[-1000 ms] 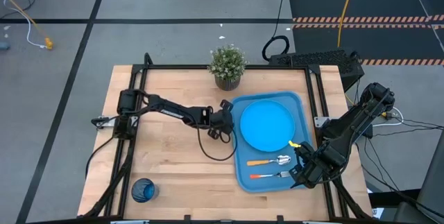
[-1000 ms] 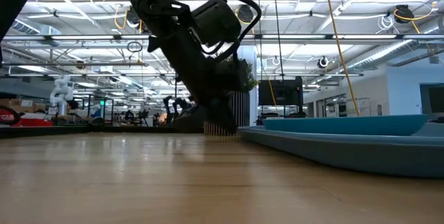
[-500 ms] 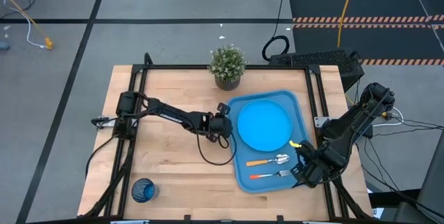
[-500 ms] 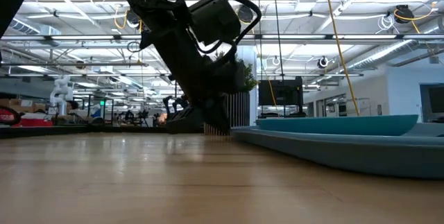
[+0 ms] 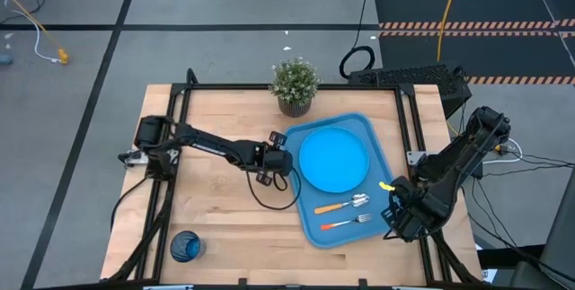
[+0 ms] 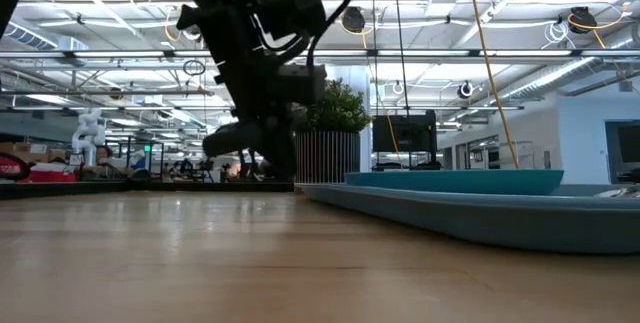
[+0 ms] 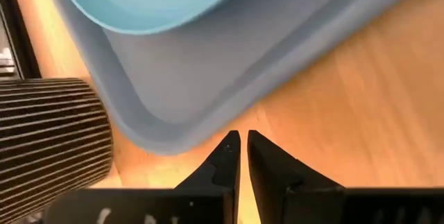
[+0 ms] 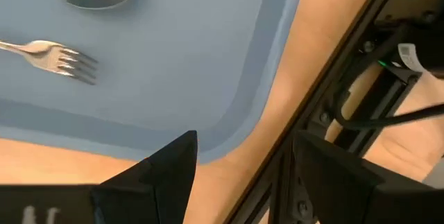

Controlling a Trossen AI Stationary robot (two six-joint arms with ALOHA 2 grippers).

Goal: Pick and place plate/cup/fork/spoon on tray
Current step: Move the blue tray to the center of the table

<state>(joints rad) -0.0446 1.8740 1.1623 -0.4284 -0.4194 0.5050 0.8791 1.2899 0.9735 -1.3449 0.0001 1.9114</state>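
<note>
The blue tray [image 5: 310,214] lies slanted on the table's right half. The sky-blue plate [image 5: 333,160] lies flat on its far part. The spoon [image 5: 346,204] and the fork [image 5: 345,222] lie on its near part. The dark blue cup [image 5: 186,246] stands on the table near the left front corner. My left gripper [image 5: 286,161] is shut, low over the table, its tips [image 7: 241,139] just short of the tray's far left corner [image 7: 173,137]. My right gripper [image 5: 393,220] is open at the tray's near right corner [image 8: 232,130]. My left gripper's shut fingertips [image 7: 230,141] point steeply down from the table's left at the tray's far left corner rim [image 7: 229,116]. I cannot tell whether they touch it.
A potted plant [image 5: 294,86] in a ribbed pot [image 7: 48,134] stands at the table's far edge, close behind the left gripper. A black frame rail [image 8: 305,134] runs along the table's right edge by the right gripper. Bare wood lies between the cup and the tray.
My left gripper has drawn back toward the table's left edge. The tray, with the plate, spoon and fork on it, has slid toward the left and turned slightly, so its far left corner now lies farther left.
</note>
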